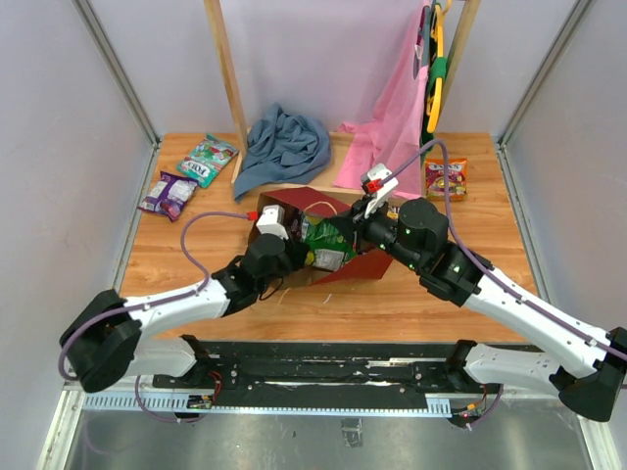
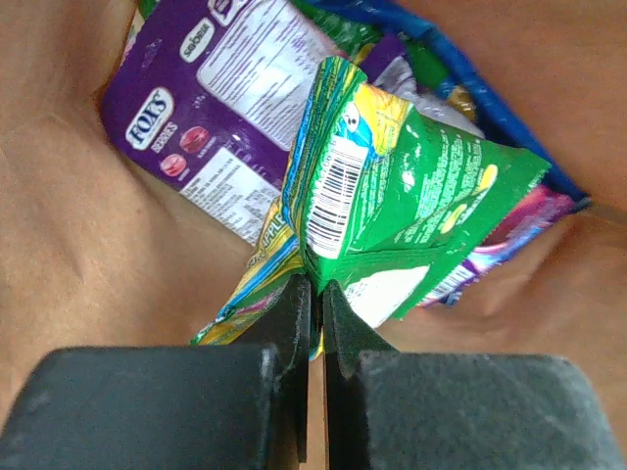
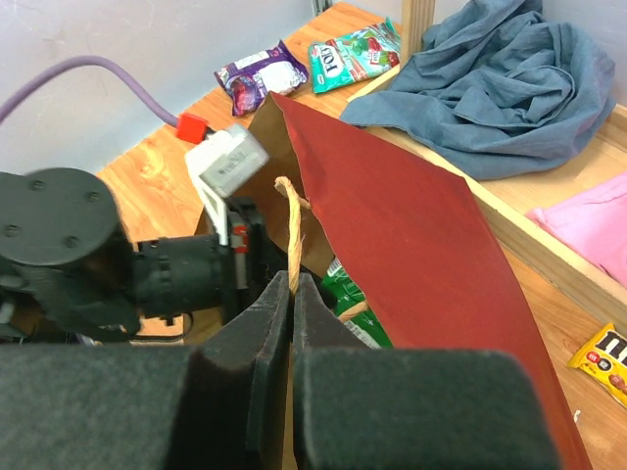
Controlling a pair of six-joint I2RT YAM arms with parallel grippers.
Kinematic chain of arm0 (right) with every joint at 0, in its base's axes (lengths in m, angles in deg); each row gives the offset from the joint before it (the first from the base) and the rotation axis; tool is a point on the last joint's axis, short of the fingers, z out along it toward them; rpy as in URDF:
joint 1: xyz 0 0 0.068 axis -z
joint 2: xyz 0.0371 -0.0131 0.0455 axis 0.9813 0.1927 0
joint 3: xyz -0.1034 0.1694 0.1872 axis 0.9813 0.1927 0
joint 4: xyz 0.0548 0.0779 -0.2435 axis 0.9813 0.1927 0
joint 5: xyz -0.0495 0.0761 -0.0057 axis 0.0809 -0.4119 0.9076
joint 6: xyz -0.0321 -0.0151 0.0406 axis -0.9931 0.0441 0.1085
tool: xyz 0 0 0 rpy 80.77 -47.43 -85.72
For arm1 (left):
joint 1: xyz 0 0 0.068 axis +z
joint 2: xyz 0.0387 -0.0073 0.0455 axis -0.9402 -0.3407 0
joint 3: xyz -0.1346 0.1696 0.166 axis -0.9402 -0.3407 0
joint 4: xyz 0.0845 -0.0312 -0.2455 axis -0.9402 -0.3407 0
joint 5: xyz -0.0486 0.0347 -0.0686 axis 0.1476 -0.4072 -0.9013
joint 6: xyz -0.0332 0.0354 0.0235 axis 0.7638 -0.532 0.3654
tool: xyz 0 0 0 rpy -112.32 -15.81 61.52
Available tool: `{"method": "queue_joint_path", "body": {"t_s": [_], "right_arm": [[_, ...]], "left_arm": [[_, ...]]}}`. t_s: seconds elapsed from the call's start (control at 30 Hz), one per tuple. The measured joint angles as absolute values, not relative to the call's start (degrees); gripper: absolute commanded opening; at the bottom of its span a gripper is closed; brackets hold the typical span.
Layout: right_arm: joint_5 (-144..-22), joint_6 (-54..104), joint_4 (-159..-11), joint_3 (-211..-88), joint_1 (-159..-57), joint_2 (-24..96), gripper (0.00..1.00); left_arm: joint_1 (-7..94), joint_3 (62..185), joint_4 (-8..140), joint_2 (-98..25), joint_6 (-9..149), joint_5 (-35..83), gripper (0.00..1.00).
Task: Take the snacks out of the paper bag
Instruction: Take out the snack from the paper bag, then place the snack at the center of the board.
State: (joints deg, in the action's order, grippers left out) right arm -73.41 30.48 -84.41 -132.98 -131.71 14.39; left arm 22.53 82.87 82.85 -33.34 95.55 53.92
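The red paper bag (image 1: 364, 262) lies open on the table, brown inside (image 2: 59, 225). My left gripper (image 2: 315, 290) is inside it, shut on the corner of a green snack packet (image 2: 411, 206). A purple Fox's packet (image 2: 220, 108) and a blue bag edge (image 2: 470, 78) lie behind it. My right gripper (image 3: 293, 284) is shut on the bag's twine handle (image 3: 292, 230) and holds the red side (image 3: 411, 245) up. The green packet shows at the bag mouth (image 1: 328, 245). On the table lie a purple packet (image 1: 168, 194), a teal packet (image 1: 208, 159) and an M&M's packet (image 1: 446, 179).
A blue-grey cloth (image 1: 284, 145) lies on a wooden rack base (image 1: 343, 147) behind the bag. A pink garment (image 1: 392, 127) hangs from the rack at the back right. A wooden post (image 1: 227, 78) rises at the back left. Grey walls close in the table's sides.
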Motion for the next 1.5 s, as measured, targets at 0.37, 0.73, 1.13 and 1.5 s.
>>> {"method": "queue_joint_path", "body": {"t_s": [0.37, 0.73, 1.13, 1.5], "right_arm": [[-72.7, 30.5, -84.4, -133.0, -131.7, 14.5, 0.01], [-71.9, 30.5, -84.3, -133.0, -131.7, 14.7, 0.01], [-71.9, 30.5, -84.3, -133.0, -131.7, 15.6, 0.01], [-72.8, 30.5, -84.4, -133.0, -131.7, 17.8, 0.01]], "left_arm": [[20.0, 83.4, 69.5, -13.3, 96.1, 55.6, 0.01], [20.0, 88.1, 50.0, 3.0, 96.2, 67.0, 0.01], [20.0, 99.5, 33.0, 11.4, 98.5, 85.6, 0.01], [20.0, 100.2, 40.6, 18.5, 87.7, 102.0, 0.01]]}}
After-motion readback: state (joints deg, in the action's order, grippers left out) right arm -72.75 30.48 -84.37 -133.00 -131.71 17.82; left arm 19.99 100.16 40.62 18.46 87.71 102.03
